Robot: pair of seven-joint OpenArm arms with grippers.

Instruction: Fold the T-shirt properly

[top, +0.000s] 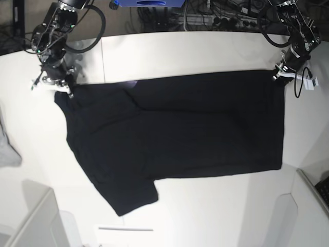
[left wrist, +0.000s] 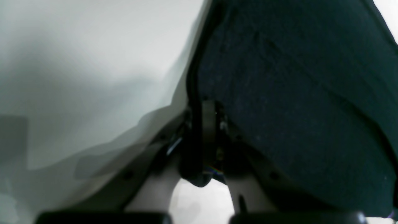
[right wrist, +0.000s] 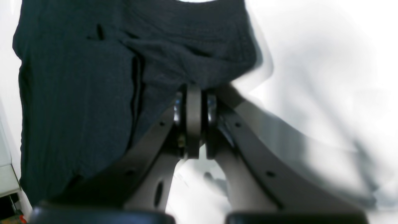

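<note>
The black T-shirt (top: 175, 134) lies spread on the white table (top: 205, 51), plain black side up, with one sleeve pointing toward the front (top: 131, 198). A small purple bit shows at its far edge (top: 131, 84). My right gripper (top: 66, 90) is at the shirt's far left corner. In the right wrist view the right gripper (right wrist: 194, 93) is shut on the black cloth (right wrist: 77, 93). My left gripper (top: 278, 75) is at the far right corner. In the left wrist view the left gripper (left wrist: 208, 121) is shut on the shirt's edge (left wrist: 295, 109).
A light grey cloth (top: 7, 149) lies at the table's left edge. White box-like edges stand at the front left (top: 31, 221) and front right (top: 308, 206). Cables and a blue item (top: 149, 3) sit behind the table's far edge.
</note>
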